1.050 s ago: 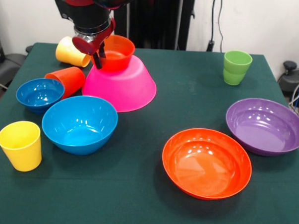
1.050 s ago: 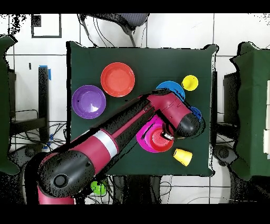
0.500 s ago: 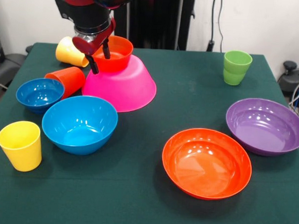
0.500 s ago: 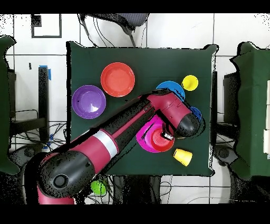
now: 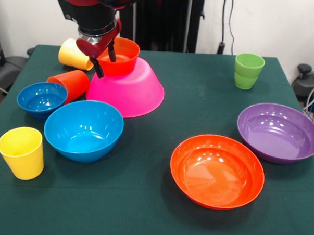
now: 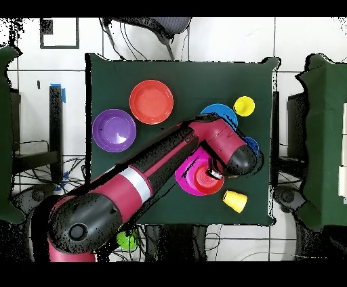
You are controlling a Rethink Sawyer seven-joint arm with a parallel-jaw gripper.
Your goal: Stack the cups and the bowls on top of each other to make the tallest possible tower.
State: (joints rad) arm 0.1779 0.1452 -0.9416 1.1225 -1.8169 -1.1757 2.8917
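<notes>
The large pink bowl (image 5: 132, 90) lies upside down at the far left, and the small orange bowl (image 5: 123, 56) sits upright on it; both also show in the overhead view (image 6: 186, 177). My gripper (image 5: 106, 61) is open at the orange bowl's left rim, one finger outside the wall and one over the inside. The medium blue bowl (image 5: 83, 130) and the small blue bowl (image 5: 41, 98) stand in front. An orange-red cup (image 5: 71, 83) and a yellow cup (image 5: 72, 54) lie on their sides beside the pink bowl. A second yellow cup (image 5: 21, 152) stands upright at the near left.
A green cup (image 5: 248, 70) stands at the far right. The wide purple bowl (image 5: 279, 132) and the wide orange bowl (image 5: 217, 171) sit on the right half of the green tablecloth. My arm (image 6: 149, 176) crosses the table in the overhead view.
</notes>
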